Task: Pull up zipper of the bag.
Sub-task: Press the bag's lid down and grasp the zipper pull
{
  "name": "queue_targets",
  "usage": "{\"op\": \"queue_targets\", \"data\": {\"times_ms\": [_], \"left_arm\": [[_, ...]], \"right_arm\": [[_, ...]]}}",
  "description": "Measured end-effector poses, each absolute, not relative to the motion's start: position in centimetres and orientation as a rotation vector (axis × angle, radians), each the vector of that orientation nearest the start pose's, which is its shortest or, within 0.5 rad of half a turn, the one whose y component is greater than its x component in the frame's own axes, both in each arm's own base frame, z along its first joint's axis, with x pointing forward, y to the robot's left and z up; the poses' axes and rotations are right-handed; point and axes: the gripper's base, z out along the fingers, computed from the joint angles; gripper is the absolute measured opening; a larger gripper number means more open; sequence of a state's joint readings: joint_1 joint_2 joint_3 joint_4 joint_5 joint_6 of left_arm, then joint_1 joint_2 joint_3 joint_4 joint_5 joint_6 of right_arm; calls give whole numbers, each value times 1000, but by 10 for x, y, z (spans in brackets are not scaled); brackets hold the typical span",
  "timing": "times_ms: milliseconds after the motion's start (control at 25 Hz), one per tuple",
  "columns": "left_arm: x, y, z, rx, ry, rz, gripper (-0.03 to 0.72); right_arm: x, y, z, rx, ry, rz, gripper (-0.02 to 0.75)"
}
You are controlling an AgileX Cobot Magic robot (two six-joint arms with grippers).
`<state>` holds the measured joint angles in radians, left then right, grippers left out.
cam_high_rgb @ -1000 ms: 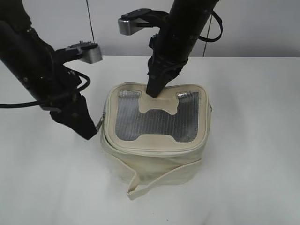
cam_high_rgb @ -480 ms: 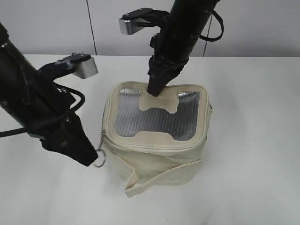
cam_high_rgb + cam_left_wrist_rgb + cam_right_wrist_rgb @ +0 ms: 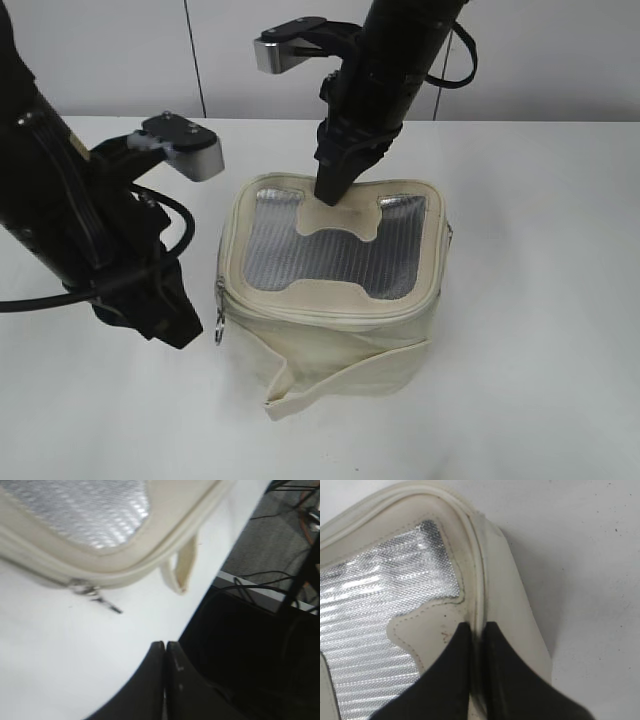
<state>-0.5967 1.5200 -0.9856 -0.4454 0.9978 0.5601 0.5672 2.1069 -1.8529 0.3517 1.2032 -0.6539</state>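
Small boxy cream fabric bag [image 3: 335,290] sitting on white surface [image 3: 540,300]: soft, light, likely shifting. Right gripper [image 3: 328,193] pinching lid rim; left gripper [image 3: 165,647] closed, empty. Grasp the hanging silver zipper ring [image 3: 219,325].

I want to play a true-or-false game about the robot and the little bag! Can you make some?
1. The right gripper presses on the lid of the boxy cream-white fabric bag. True.
2. The left gripper is wide open. False: its fingers are together.
3. The left gripper holds the small silver zipper pull. False: the pull hangs free.
4. A loose cream strap trails at the bag's front. True.
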Motion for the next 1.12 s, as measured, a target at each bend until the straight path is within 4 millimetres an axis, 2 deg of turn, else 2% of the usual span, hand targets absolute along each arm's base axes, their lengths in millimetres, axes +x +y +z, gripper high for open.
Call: {"op": "queue_targets", "data": {"times_ms": [80,160,360,440,520,720,1120], "left_arm": [[212,-178,237,1312,2637,-518,7],[212,-177,240,1293,2621,-500,71],[215,-177,242,1263,2593,-489,414],[215,-178,242,1258,2591,-491,485],[214,-179,243,1244,2594,-511,514],[217,-181,238,1151,2586,-539,527],[224,-186,205,1109,2669,-529,509]], "right_arm": [[362,265,242,-1543,2443,484,48],[362,265,242,-1543,2443,484,48],[362,265,242,-1542,2443,484,48],[362,265,242,-1541,2444,484,48],[362,265,242,-1541,2444,484,48],[362,265,242,-1541,2444,484,48],[362,265,242,-1539,2443,484,48]]}}
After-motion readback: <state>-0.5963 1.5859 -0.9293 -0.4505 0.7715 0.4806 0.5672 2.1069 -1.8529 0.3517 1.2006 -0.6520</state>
